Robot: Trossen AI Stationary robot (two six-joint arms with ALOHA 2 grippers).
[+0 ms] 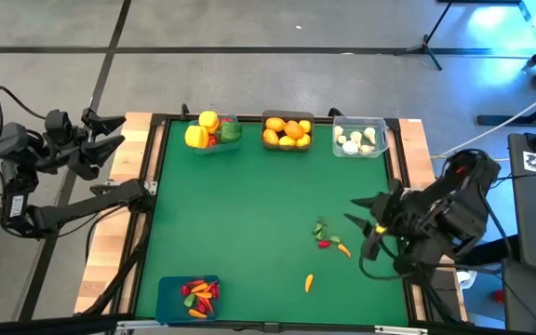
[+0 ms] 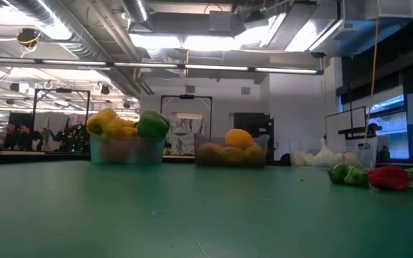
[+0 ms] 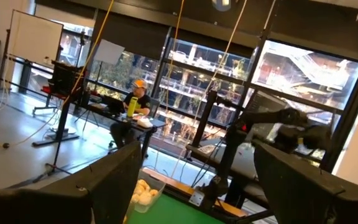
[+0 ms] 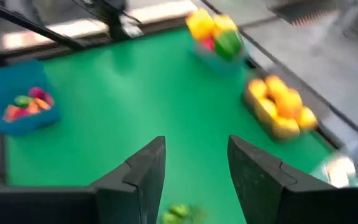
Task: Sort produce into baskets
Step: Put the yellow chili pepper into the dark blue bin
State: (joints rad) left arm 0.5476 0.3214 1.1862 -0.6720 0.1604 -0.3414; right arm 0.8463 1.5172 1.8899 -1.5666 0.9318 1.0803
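Three baskets stand along the far edge: a teal one with peppers (image 1: pixel 214 132), a dark one with oranges and lemons (image 1: pixel 288 131), and a clear one with garlic (image 1: pixel 359 138). A blue basket (image 1: pixel 189 296) with chillies and carrots sits at the near left. Loose on the mat lie a green and a red chilli (image 1: pixel 324 236), a carrot (image 1: pixel 344 249) and another carrot (image 1: pixel 309 282). My right gripper (image 1: pixel 357 211) hangs open above the mat's right side, just right of the chillies, with nothing between its fingers (image 4: pixel 143 171). My left gripper (image 1: pixel 110 130) waits open beyond the far left corner.
Wooden borders (image 1: pixel 110 261) run along both sides of the green mat (image 1: pixel 249 205). The mat's middle is bare. In the low view the loose chillies (image 2: pixel 370 175) lie at the right, in front of the far baskets (image 2: pixel 231 152). A person sits at a desk in the room beyond.
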